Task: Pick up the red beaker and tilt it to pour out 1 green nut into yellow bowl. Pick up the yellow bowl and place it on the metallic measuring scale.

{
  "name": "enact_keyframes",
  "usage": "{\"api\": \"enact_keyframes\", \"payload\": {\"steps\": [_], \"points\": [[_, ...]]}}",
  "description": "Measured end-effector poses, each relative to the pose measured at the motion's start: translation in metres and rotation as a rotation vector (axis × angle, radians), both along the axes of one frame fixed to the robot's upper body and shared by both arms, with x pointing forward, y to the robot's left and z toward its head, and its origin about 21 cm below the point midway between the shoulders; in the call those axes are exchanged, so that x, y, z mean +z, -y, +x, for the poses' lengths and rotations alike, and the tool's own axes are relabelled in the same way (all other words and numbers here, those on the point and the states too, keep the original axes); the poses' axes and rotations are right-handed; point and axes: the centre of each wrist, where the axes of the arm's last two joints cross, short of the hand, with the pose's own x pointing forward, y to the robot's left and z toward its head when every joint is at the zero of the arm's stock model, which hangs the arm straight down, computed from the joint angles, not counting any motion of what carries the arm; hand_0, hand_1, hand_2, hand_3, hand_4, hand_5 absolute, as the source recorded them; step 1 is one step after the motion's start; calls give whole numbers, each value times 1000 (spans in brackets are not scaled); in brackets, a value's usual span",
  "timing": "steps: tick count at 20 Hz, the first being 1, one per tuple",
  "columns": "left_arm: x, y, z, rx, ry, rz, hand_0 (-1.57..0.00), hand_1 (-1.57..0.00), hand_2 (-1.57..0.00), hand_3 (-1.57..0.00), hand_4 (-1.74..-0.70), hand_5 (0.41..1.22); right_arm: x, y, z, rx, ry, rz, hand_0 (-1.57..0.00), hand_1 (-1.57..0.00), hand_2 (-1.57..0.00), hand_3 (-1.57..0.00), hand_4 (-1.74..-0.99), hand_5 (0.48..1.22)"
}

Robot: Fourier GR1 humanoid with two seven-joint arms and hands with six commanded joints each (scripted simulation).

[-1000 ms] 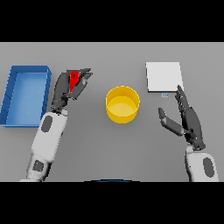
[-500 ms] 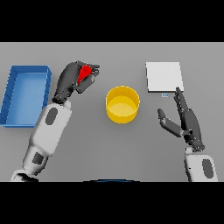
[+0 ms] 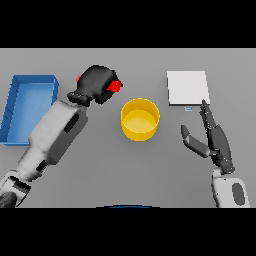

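- Showing a dark, near-black left hand (image 3: 97,84) with a rounded, glossy back catching a soft highlight.
- Joining that hand through a short black wrist piece to a broad light-grey left forearm (image 3: 56,137).
- Carrying a darker grey oval panel set into the top of that forearm shell.
- Ending near the elbow in a white ribbed collar with a darker segment below it.
- Showing a dark grey right hand (image 3: 215,140) with slim segmented fingers and a separate thumb.
- Meeting a white right forearm (image 3: 231,192) bearing a grey oval inset on its upper face.
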Motion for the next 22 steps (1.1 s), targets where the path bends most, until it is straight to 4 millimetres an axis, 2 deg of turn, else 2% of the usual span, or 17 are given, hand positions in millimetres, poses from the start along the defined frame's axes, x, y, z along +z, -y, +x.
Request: {"api": "enact_keyframes", "payload": {"steps": [3,6,9,12,16,20,22], "points": [[5,11,3,-59,-25,186,-1571,-1571,-1571,-1571,-1606,1208,-2,0,2,0,-10,35,1,1,1,1,-1284,678],[16,28,8,-96,-17,354,-1571,-1571,-1571,-1355,-1663,1214,0,-2,4,-20,-36,75,1,1,1,1,-1279,651],[20,44,9,-125,-16,531,-1571,-1571,-1571,-1301,-1693,1218,-3,-5,6,-17,-48,87,1,1,1,1,-1299,627],[25,57,10,-169,-1,651,-1571,-1571,-1571,-1203,-1709,1219,-4,1,3,-18,-40,114,1,1,1,1,-1301,607],[30,74,10,-244,64,790,-1571,-1571,-1571,-1420,-1726,1220,-6,-1,2,-14,-36,104,1,1,1,1,-1300,601],[30,93,6,-283,145,921,-1571,-1571,-1571,-1509,-1735,1221,-3,-3,4,-24,-41,89,1,1,1,1,-1297,602],[29,92,8,-307,178,972,-1571,-1571,-1571,-1531,-1737,1221,-5,-4,2,-23,-42,95,1,1,1,1,-1290,604]]}}
